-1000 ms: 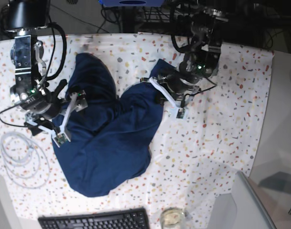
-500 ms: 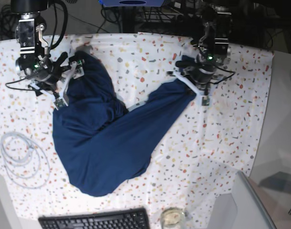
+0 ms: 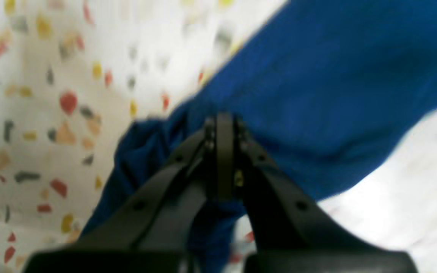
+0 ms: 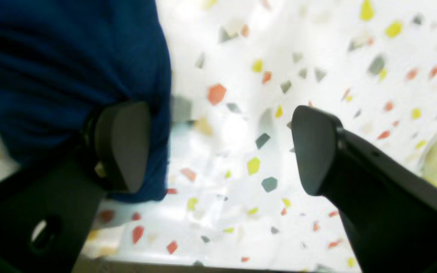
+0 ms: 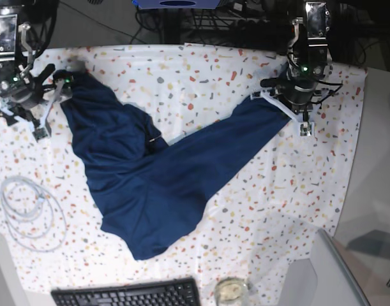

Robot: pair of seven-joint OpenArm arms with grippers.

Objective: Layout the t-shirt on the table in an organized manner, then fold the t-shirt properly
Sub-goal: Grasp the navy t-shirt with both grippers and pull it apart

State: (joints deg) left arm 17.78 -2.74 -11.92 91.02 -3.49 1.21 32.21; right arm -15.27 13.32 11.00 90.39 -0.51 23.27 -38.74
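Over the last second both arms have swung outward and toward the top of the base view, and the t-shirt (image 5: 150,185) has gone from a bunched heap in the middle of the table (image 5: 322,191) to a wide V: one limb runs to the upper left of the frame, the other to the upper right, and the bulk sags toward the lower centre. That spreading is the layout step under way, though by my reading the cloth is far from flat, with folds where the limbs meet.

The left gripper (image 5: 295,109), at upper right, is pressed together on a corner of the shirt. The left wrist view shows this clearly: its jaws meet with blue fabric (image 3: 317,76) bunched on both sides of them. The right gripper (image 5: 48,108), at upper left, is spread wide. The base view suggests it is at the shirt's edge, but the right wrist view shows more: one fingertip (image 4: 121,144) lies against the cloth (image 4: 51,76) while the other (image 4: 313,148) stands over bare speckled table, with nothing pinched between them.

A coiled white cable (image 5: 29,213) and a keyboard (image 5: 127,294) sit along the lower left.
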